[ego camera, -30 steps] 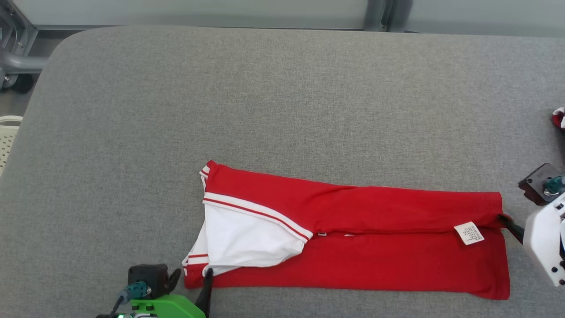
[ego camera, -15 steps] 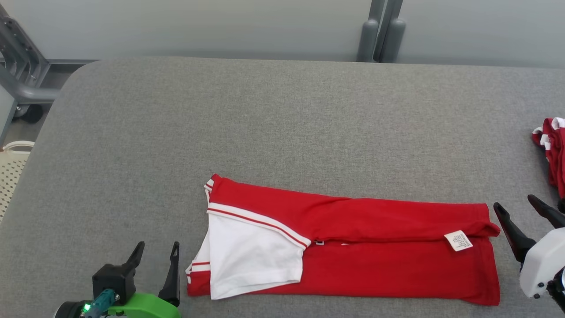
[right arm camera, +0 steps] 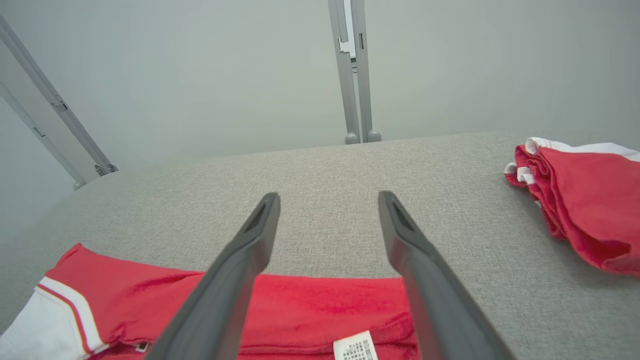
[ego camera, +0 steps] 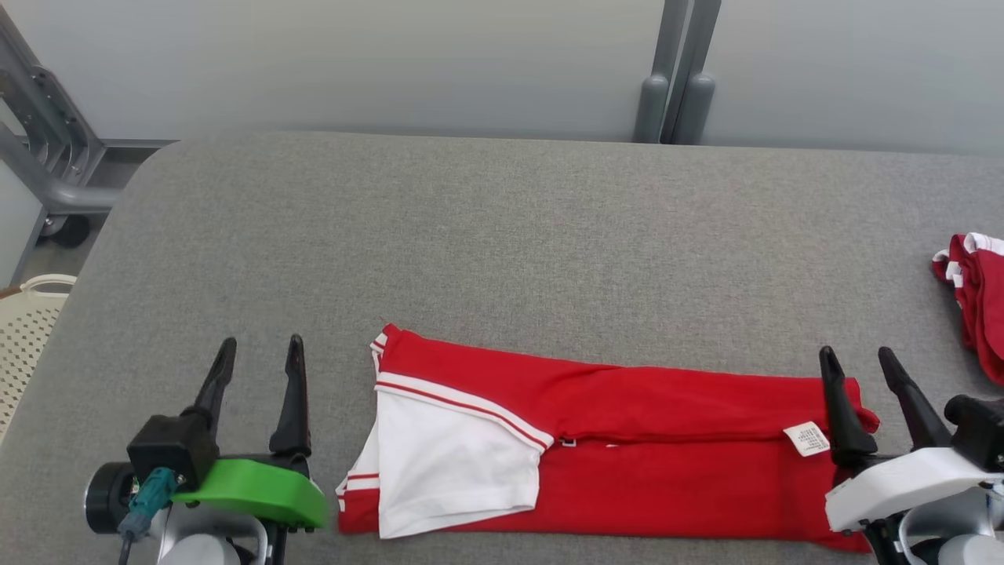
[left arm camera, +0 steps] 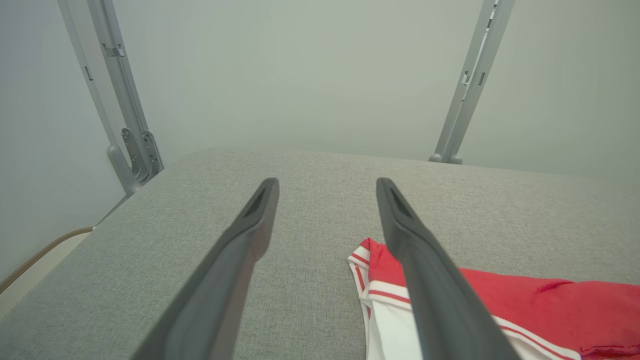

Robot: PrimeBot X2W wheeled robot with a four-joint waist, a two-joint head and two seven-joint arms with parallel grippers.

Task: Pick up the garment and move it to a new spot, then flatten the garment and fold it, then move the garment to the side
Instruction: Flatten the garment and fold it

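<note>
Red-and-white shirt [ego camera: 667, 479]: folded into a long band, it lies flat near my edge of the grey surface [ego camera: 502, 235], with the white panel at its left end and a care tag [ego camera: 806, 439] near its right.
Left gripper [ego camera: 263, 340]: my fingers are spread and empty, just beside the shirt's left end.
Right gripper [ego camera: 855, 351]: my fingers are spread, holding nothing, over the shirt's right end.
Second red garment [ego camera: 980, 306]: bunched at the surface's right, well apart from the shirt.
</note>
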